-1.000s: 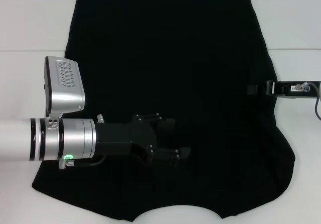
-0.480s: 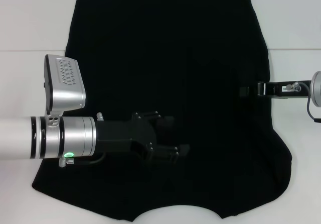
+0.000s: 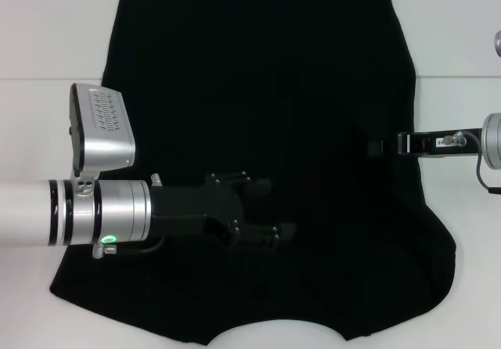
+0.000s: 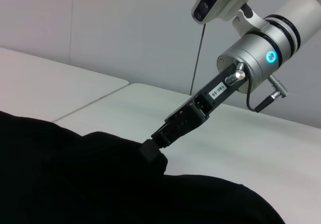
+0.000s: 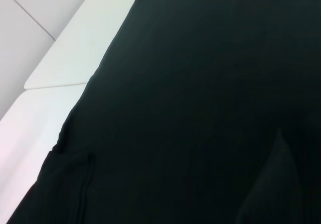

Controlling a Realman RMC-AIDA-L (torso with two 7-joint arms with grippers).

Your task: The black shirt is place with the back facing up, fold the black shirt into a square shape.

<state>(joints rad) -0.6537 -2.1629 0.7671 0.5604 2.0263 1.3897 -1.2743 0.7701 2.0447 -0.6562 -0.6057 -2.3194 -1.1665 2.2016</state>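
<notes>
Illumination is bright, even and diffuse; the white table (image 3: pixel 47 36) shows no hard shadows. The black shirt (image 3: pixel 258 91) renders as a near-uniform dark mass with folds barely discernible. The left gripper (image 3: pixel 262 212) merges tonally with the fabric. Soft highlights mark the silver wrist housings. The right wrist view is low in contrast

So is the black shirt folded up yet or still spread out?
Mostly spread out. The black shirt lies wide and flat over the table; only its right edge is pulled inward at the right gripper.
</notes>
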